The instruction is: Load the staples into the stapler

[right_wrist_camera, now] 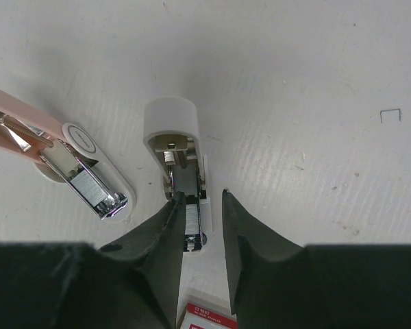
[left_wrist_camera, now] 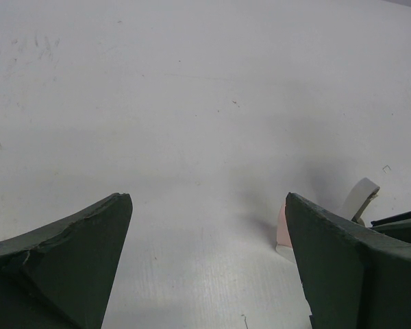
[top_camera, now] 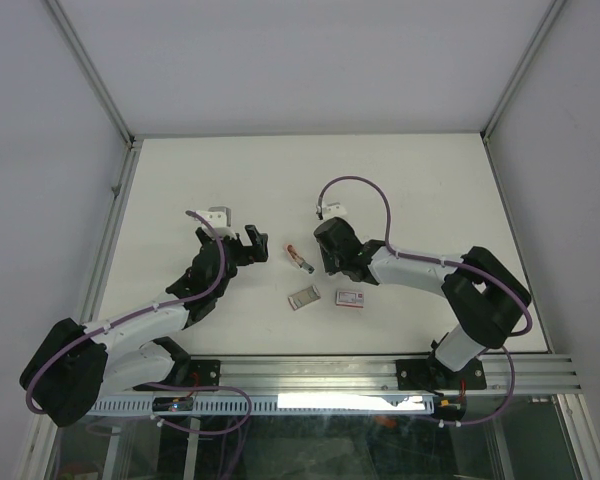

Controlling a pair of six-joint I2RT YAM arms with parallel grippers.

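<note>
Table (top_camera: pixel 430 190): matt white sheet with a fine ribbed grain and faint scuffs.

Staples: flat rectangular white box (top_camera: pixel 351 297) with a red label lies near the front edge, just ahead of the right arm's wrist. Its red-printed corner shows at the bottom of the right wrist view (right_wrist_camera: pixel 209 317). Grey inner tray (top_camera: pixel 302 298) lies apart from the box, on its left, open side up.

Pink stapler (right_wrist_camera: pixel 68 161) lies hinged open. It has a pale pink upper arm, a white oval base and a bright metal channel with a silvery strip in it.

White stapler (right_wrist_camera: pixel 181 171) lies just beside it, not touching. It has a rounded matt white cap and a narrow steel channel with a dark interior.

Right gripper (right_wrist_camera: pixel 200 199): dark tapered fingers stand narrowly apart, straddling the near end of the white stapler. One finger overlaps its edge, and a sliver of table shows beside the other. Cannot tell whether they pinch it.

Left gripper (left_wrist_camera: pixel 209 199): spread wide over bare table, nothing between. The finger faces are dark, rough and foam-like.

One loose bent staple (right_wrist_camera: pixel 390 115) lies off to the side.
</note>
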